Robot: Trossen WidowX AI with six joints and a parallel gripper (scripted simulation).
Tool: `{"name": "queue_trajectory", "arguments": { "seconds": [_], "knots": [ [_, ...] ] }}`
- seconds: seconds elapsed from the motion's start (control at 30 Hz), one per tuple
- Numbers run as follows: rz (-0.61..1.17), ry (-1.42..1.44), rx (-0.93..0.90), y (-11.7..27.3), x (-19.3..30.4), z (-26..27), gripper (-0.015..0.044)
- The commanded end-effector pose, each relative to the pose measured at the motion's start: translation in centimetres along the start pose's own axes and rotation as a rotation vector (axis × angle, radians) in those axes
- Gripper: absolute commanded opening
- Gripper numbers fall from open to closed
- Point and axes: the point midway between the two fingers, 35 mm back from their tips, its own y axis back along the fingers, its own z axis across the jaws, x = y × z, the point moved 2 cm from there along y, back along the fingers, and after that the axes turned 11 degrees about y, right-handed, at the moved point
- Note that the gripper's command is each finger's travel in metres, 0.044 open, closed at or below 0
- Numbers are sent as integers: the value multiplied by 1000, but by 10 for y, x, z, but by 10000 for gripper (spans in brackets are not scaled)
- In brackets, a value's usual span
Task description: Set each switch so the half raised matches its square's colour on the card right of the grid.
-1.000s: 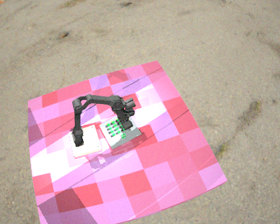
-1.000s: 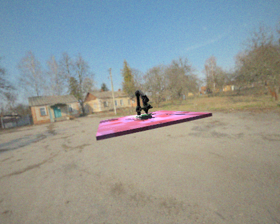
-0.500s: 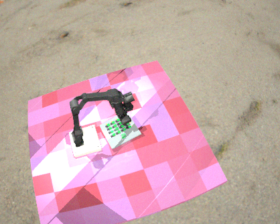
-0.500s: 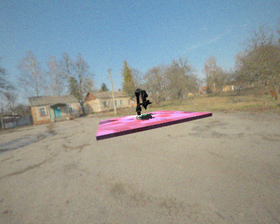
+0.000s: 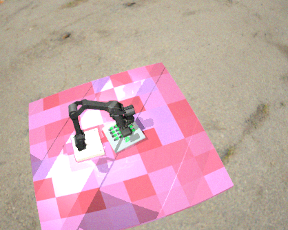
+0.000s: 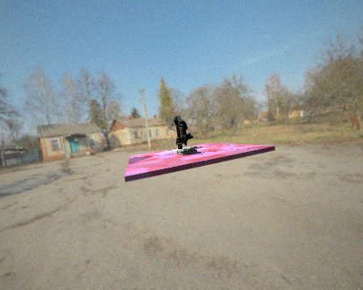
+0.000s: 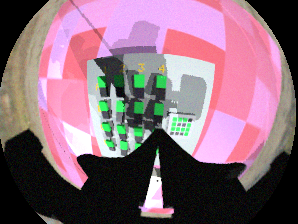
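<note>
The light grey panel (image 5: 116,148) (image 7: 208,75) carries a grid of rocker switches with green far halves and dark near halves. In the wrist view, a far-row switch (image 7: 139,81) under the number 3 shows its green half. The small card (image 7: 180,125) (image 5: 127,139) lies right of the grid, with green and dark grey squares too small to read surely. My gripper (image 7: 158,131) is shut and empty. Its tips overlap the nearer right part of the grid in the wrist view, hiding switches there. Contact and height are unclear. Shadow darkens much of the far half of the grid.
The arm's white base plate (image 5: 94,151) stands beside the panel, on its nearer side to the arm. Both rest on a pink and red patchwork table top (image 5: 170,151) (image 6: 232,152). The arm's shadow falls across the panel and the table.
</note>
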Motion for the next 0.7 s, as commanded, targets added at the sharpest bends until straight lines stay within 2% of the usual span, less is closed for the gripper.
{"name": "queue_trajectory", "arguments": {
  "seconds": [0.0,0.67],
  "knots": [
    [-5,4,-4,-10,0,0,0],
    [-5,4,-4,-25,0,0,0]
  ]
}}
